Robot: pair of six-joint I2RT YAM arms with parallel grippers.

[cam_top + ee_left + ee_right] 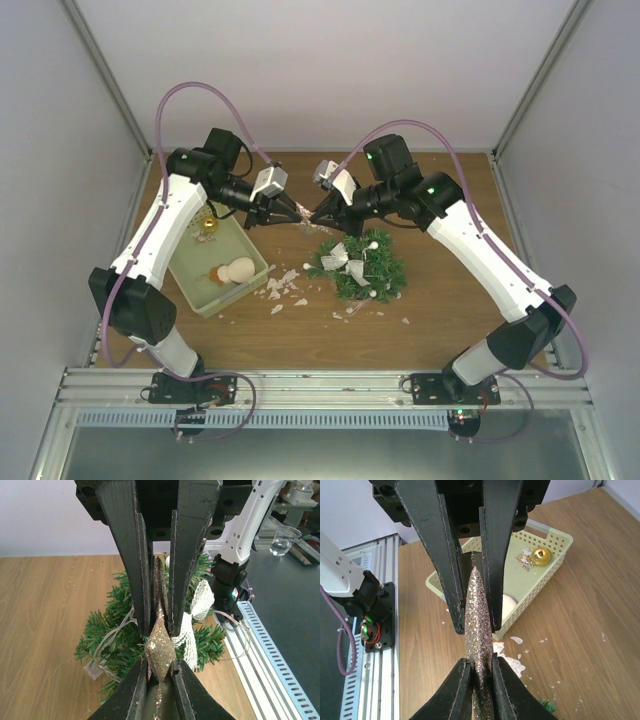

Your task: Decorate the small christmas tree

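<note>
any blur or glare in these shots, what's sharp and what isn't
Top view: even light, faint shadows, no glare, tree clear. Left wrist: ornament sharp, nothing blown out. Right wrist: sharp too, small glint on the gold ball in the tray.

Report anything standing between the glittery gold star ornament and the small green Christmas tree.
Nothing visible does. The glittery gold star ornament is pinched between the left gripper and right gripper, with open air down to the small green Christmas tree.
</note>
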